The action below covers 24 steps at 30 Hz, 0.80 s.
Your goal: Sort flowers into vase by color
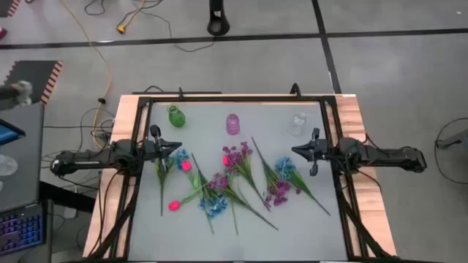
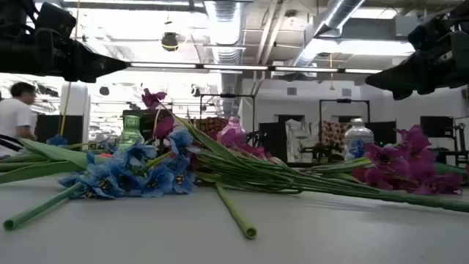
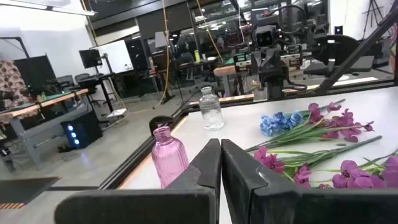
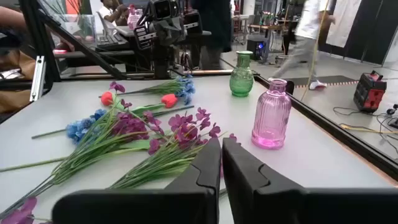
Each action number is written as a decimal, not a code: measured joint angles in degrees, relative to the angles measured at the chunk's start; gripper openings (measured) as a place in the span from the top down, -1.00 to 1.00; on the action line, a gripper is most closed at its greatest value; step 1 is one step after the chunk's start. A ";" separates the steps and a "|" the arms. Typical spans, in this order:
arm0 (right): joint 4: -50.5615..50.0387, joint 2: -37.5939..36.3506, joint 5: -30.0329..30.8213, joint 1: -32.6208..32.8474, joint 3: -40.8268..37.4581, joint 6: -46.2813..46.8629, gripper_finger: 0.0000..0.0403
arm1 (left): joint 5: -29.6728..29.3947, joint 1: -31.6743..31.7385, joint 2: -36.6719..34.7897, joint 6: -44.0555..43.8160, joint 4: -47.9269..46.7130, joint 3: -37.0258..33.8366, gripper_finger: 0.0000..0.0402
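Arms hover level above flowers (image 1: 234, 183), fingers closed.

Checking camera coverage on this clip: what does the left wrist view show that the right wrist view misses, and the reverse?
Only the left wrist view shows the clear vase. Only the right wrist view shows the green vase and two pink-red buds. Both show the pink vase, purple and blue flowers lying on the table, the opposite arm, and their own gripper's fingers close together.
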 joint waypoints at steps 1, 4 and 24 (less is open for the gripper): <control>0.00 0.00 0.02 0.00 0.00 0.00 0.77 | 0.00 -0.02 0.00 0.00 0.00 -0.02 1.00; 0.00 0.00 0.01 0.00 -0.01 0.00 0.77 | 0.00 -0.01 -0.02 0.00 0.00 0.00 1.00; 0.00 0.00 0.02 0.00 0.00 0.00 0.77 | 0.00 -0.02 0.44 0.00 -0.06 -0.01 1.00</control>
